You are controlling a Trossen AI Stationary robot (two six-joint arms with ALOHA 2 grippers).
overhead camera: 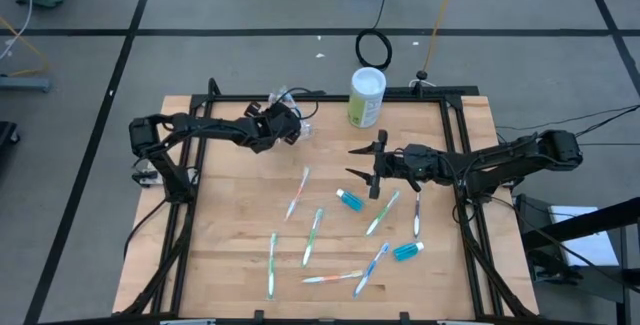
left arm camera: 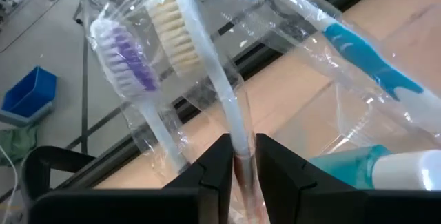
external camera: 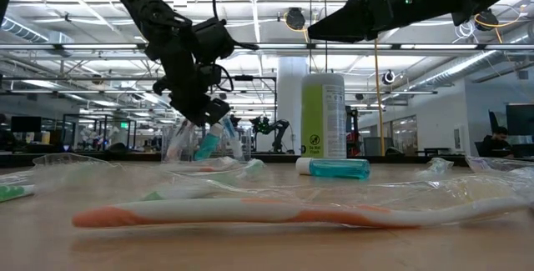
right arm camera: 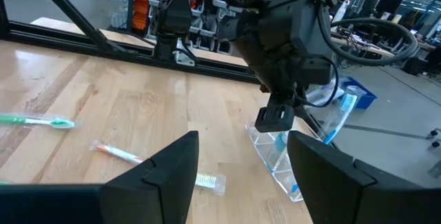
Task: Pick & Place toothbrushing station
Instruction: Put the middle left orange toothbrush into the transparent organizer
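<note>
1. The left gripper (left arm camera: 238,172) pinches a toothbrush's handle at the clear holder (right arm camera: 279,156), fingers narrow, near the table's far edge.
2. The holder seems tilted, its brushes (left arm camera: 134,69) leaning away from the fingers.
3. The right gripper (overhead camera: 366,168) hovers half open over the loose toothbrushes (overhead camera: 312,237) mid-table, nearer them.

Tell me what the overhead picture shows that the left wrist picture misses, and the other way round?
Only the overhead view shows the whole table, the loose toothbrushes and toothpaste tubes scattered on it, the white-and-green canister, and the right gripper hovering open above the middle. Only the left wrist view shows bristles up close: a purple brush head, a cream one, and the fingers pinching a toothbrush's handle. Both show the left gripper at the clear holder.
</note>
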